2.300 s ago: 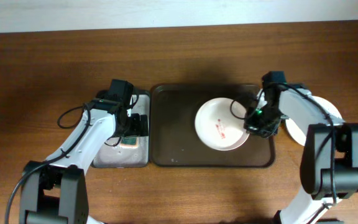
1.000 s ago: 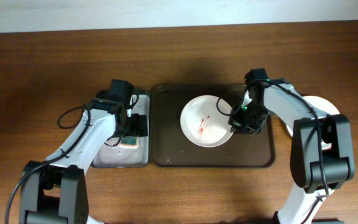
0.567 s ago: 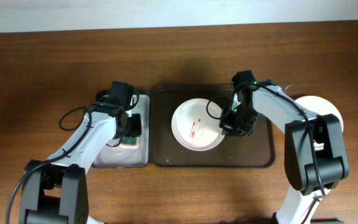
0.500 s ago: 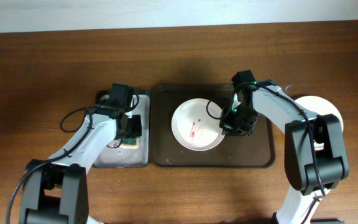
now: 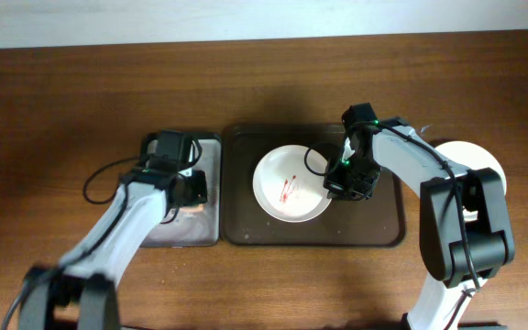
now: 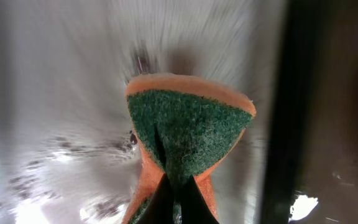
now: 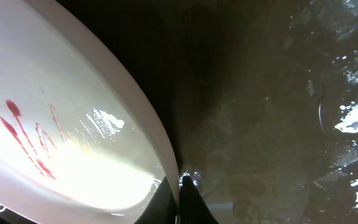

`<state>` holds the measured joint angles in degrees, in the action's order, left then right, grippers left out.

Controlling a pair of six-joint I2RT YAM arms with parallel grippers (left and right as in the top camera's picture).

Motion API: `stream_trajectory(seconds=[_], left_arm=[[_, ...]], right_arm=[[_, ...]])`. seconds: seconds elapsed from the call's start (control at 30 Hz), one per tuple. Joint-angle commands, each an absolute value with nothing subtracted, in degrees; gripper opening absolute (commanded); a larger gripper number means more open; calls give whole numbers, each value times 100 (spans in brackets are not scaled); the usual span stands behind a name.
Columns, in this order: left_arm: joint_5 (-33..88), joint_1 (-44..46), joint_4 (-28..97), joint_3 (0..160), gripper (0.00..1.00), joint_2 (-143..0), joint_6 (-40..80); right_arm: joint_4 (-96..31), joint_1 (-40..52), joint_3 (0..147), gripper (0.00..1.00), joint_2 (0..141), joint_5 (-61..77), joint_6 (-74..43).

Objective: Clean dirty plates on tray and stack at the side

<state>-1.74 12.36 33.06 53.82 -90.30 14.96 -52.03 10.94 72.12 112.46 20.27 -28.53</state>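
Observation:
A white plate [image 5: 287, 183] smeared with red sauce lies in the middle of the dark brown tray [image 5: 383, 225]. My right gripper [image 5: 335, 186] is shut on its right rim. In the right wrist view the fingertips [image 7: 180, 194] pinch the plate [image 7: 61, 143] at its edge, over the wet tray [image 7: 278, 112]. My left gripper [image 5: 193, 190] hangs over the small grey tray [image 5: 168, 234], shut on a green and orange sponge [image 6: 185, 130] that is squeezed between its fingers [image 6: 178, 202]. A second pale plate [image 5: 480, 160] sits on the table to the right of the tray, partly hidden by the right arm.
The grey tray [image 6: 55, 93] looks wet and blurred under the sponge, and the dark tray's rim [image 6: 303, 112] runs just to its right. Bare wooden table [image 5: 62, 110] surrounds both trays.
My left gripper has shut on the sponge and shifted slightly on the grey tray. The right gripper dragged the dirty plate leftward to the tray's middle, then stopped.

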Motion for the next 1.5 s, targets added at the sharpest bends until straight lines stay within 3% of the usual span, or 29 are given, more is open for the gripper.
stream_trajectory(seconds=[0.0,0.3,0.33,0.37,0.47,0.5,0.7,0.8,1.17,1.47], left_arm=[[-172,1221,3253,5457,0,-8062,1496],[132,1219,3061,5457,0,-7765,1737],[128,1219,3061,5454,0,-7765,1734],[126,1221,3068,5454,0,-7765,1732],[126,1221,3144,5454,0,-7765,1732],[126,1221,3170,5454,0,-7765,1732],[128,1219,2978,5454,0,-7728,1817],[185,1122,2650,5454,0,-7507,2477],[4163,-530,1988,5454,0,-7461,1828],[4871,-860,1973,5454,0,-7461,1656]], right_arm=[[-5179,1129,7190,4,11299,1914,-2877],[-5048,1127,7190,5,11299,1730,-2497],[-4897,1122,7190,15,11299,1730,-2377],[-4751,1122,7190,19,11299,1730,-2250],[-4576,1122,7190,14,11299,1726,-2123],[-4565,1125,7190,4,11299,1726,-2121],[-4630,1125,7190,4,11299,1581,-2121],[-4657,1125,7190,4,11299,1581,-2123],[-4668,1125,7190,4,11299,1581,-2123],[-4668,1125,7190,4,11299,1581,-2123]])
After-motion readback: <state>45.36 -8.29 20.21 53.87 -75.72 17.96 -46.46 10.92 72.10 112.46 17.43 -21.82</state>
